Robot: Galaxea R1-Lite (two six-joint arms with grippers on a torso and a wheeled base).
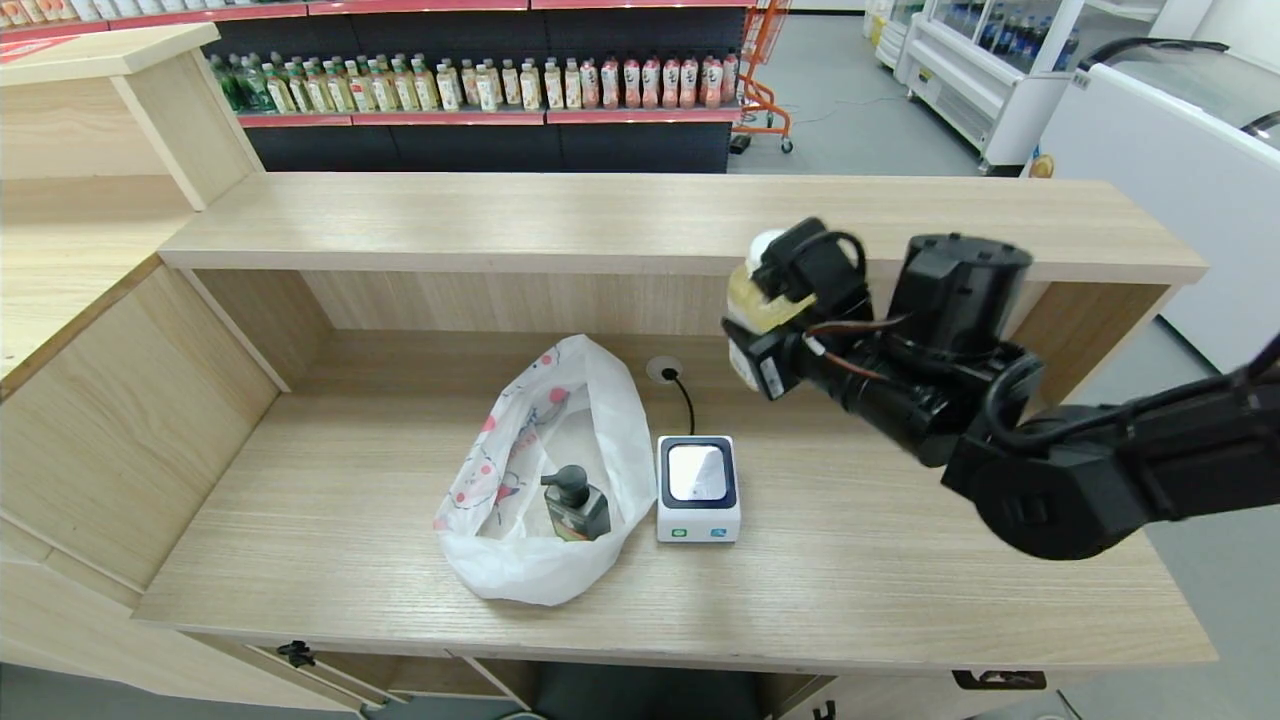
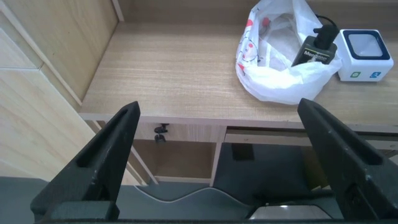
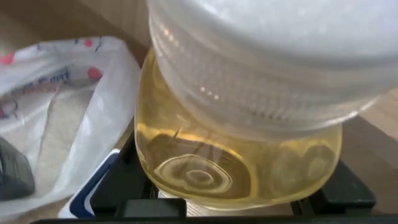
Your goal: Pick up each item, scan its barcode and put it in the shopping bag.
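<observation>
One bag, one scanner and two bottles are showing: a pump bottle and a yellow bottle.

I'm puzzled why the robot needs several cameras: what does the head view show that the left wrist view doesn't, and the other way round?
Head view alone: the right gripper, up above the counter to the right of the scanner, shut on a white-capped bottle of yellow liquid; stocked shelves behind. Left wrist view alone: the left gripper, open, in front of the counter's near edge. Both: the shopping bag with a dark pump bottle inside, and the scanner beside it.
</observation>
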